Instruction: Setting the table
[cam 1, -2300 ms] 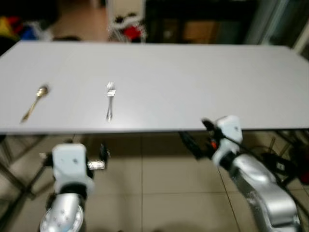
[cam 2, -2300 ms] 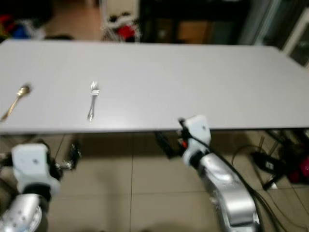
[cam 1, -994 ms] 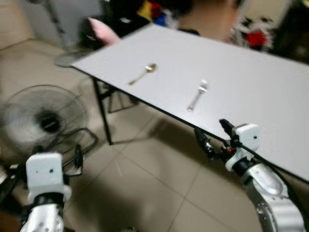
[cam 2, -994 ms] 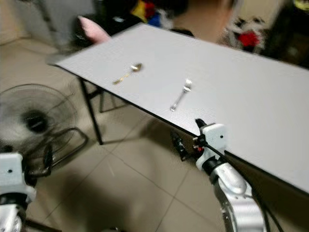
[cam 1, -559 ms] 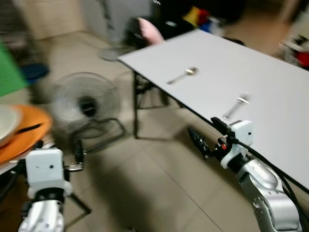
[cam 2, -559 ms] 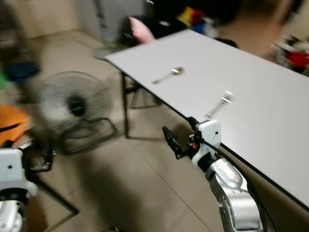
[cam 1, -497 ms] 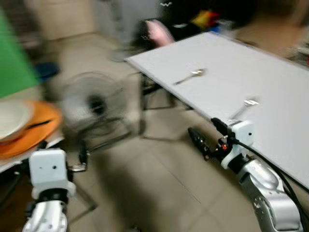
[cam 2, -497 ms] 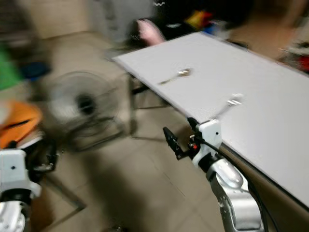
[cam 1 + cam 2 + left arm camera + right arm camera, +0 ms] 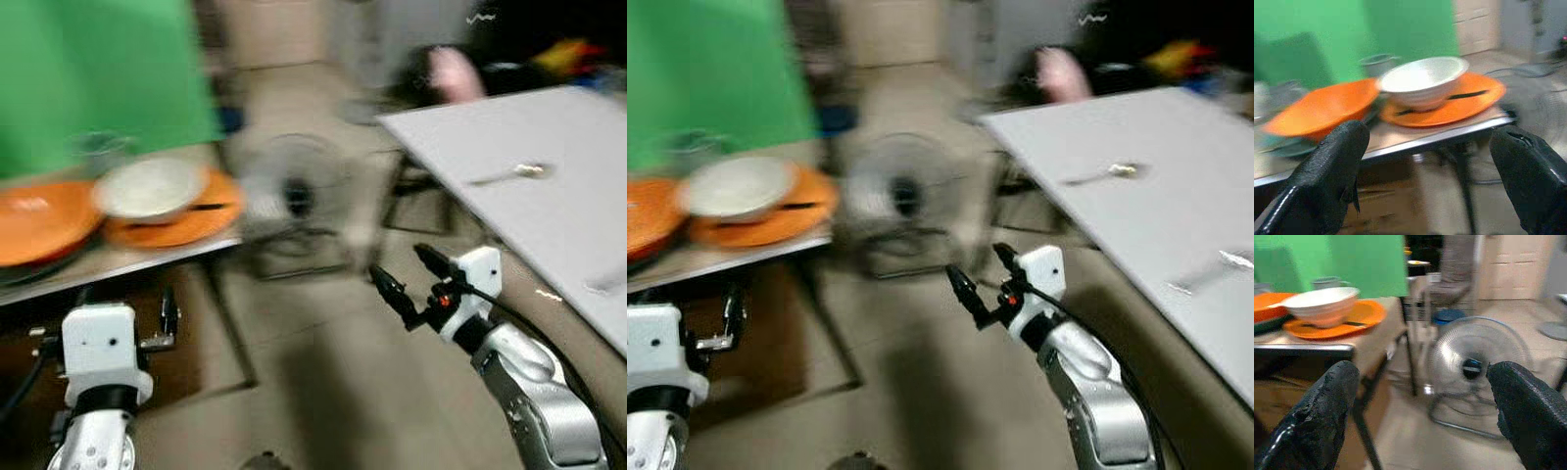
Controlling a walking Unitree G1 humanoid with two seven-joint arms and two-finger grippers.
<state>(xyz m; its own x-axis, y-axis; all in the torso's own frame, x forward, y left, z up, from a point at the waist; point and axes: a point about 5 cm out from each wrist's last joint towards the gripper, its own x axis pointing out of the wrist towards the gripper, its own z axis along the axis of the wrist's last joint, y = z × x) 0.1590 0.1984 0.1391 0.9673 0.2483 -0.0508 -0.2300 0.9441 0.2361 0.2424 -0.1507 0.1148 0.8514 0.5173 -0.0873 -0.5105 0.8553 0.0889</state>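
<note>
one white bowl (image 9: 1422,81) sits on an orange plate (image 9: 1459,105) on the side table (image 9: 1415,139); an orange bowl (image 9: 1322,107) beside. spoon (image 9: 1102,174) and fork (image 9: 1205,272) lie on the white table (image 9: 1136,211). left gripper (image 9: 1425,161) and right gripper (image 9: 1420,411) spread, empty.

White bowl (image 9: 147,188) sits upright on an orange plate (image 9: 186,227) at the left of the frame, a dark utensil (image 9: 1465,94) lying across that plate beside it. Upper right, a spoon (image 9: 509,174) lies flat on the white table (image 9: 549,215), with a blurred fork (image 9: 1205,274) nearer its front edge.
</note>
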